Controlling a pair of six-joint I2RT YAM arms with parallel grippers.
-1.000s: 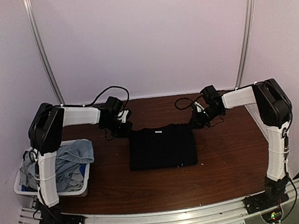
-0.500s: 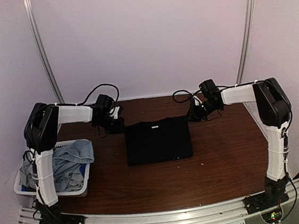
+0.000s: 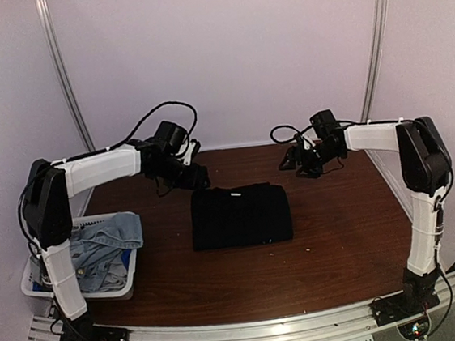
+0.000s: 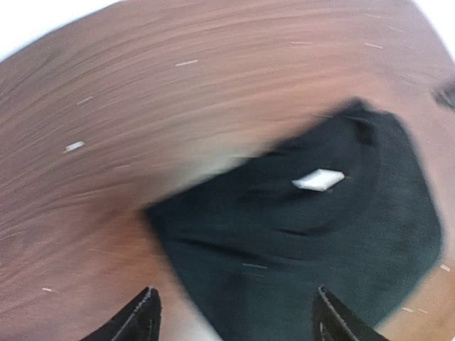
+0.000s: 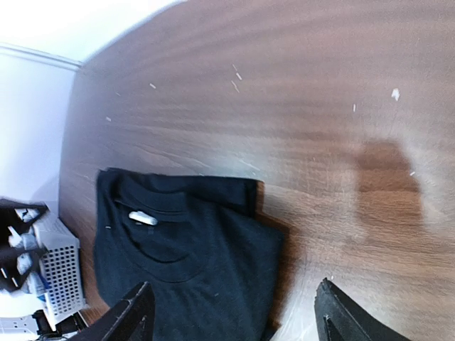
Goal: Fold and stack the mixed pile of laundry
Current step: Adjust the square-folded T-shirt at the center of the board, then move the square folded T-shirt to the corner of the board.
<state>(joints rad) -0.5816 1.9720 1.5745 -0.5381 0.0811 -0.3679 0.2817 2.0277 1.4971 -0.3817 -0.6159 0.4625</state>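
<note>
Black shirt [image 4: 306, 234] lies blurred below the released left tool [image 4: 234, 316]; right tool [image 5: 231, 312] likewise released.

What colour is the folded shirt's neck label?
White label; clearest in the left wrist view.

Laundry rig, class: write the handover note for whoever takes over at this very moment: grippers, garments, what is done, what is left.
Left gripper: open, empty, by the far left corner of the black shirt.
Right gripper: open, empty, beyond its far right corner.
The shirt lies folded in a rectangle in the middle of the table, collar far.
Denim piece: unfolded, heaped in the white basket, near left.
Done: one fold. Left: fold the basket's garments, stack them.
</note>
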